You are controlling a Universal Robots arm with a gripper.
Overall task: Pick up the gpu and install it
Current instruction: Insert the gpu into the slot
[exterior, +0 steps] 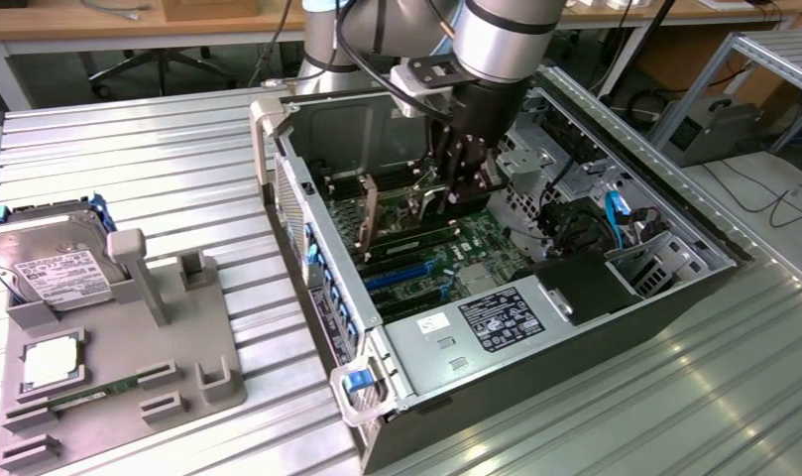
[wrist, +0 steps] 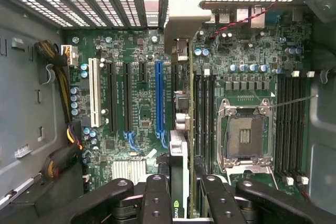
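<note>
1 pincer (wrist: 181,181) releases the gpu (wrist: 179,145).

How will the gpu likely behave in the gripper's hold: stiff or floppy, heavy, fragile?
The gpu is probably stiff: it stands edge-on in the gripper, looking straight. Being a thin board, it seems light for its length. It is likely fragile: small parts show on it, and it is close over the motherboard.

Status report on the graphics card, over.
Gripper opening around graphics card. Card on edge inside the case, over the motherboard. No obstruction seen.
</note>
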